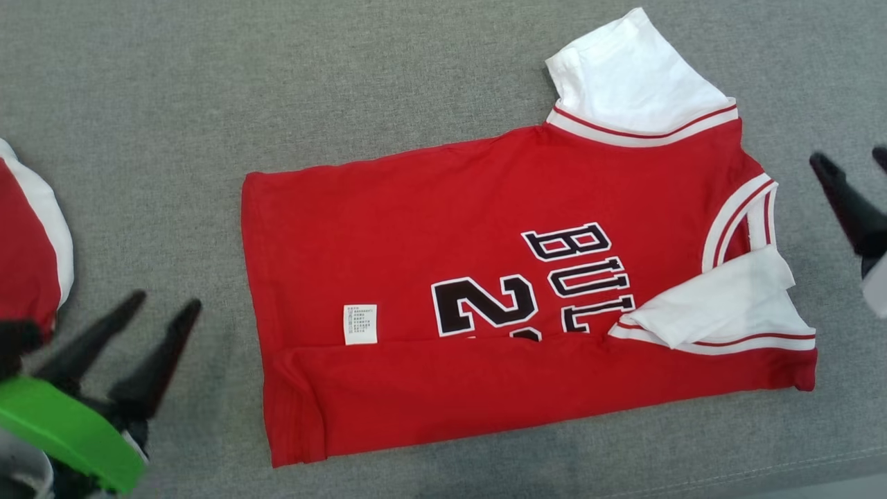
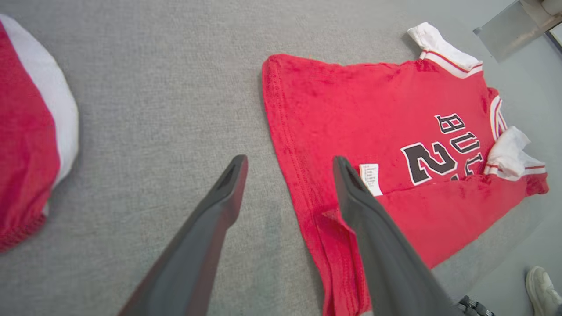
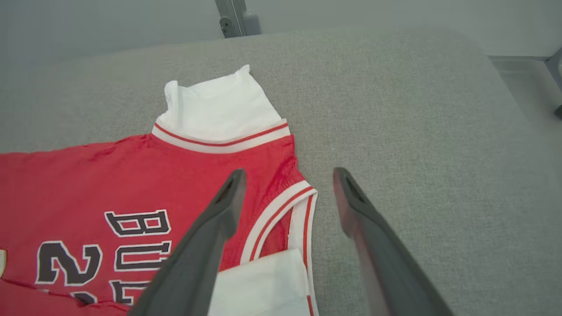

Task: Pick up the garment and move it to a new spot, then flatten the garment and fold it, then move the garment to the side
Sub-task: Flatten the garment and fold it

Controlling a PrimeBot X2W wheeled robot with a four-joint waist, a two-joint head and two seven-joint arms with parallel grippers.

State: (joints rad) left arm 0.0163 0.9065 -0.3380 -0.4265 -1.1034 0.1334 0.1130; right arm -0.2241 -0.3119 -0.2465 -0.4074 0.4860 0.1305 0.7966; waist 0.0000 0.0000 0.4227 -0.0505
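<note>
The garment (image 1: 443,229) is a red jersey with white sleeves and black lettering, lying flat on the grey cloth surface (image 1: 208,104). Its near long edge is folded up over the front, and one white sleeve lies folded inward. My left gripper (image 1: 166,301) hovers open just left of the hem, holding nothing. In the left wrist view the left gripper (image 2: 290,160) straddles the hem edge of the garment (image 2: 373,131). My right gripper (image 1: 849,156) stands open to the right of the collar. In the right wrist view the right gripper (image 3: 287,172) hangs over the neck trim of the garment (image 3: 131,175).
Another red and white garment (image 1: 28,249) lies at the far left, also in the left wrist view (image 2: 30,145). The surface's front edge (image 1: 797,478) runs close below the jersey. A person's shoe (image 2: 542,285) stands on the floor. A metal post (image 3: 235,17) rises behind the surface.
</note>
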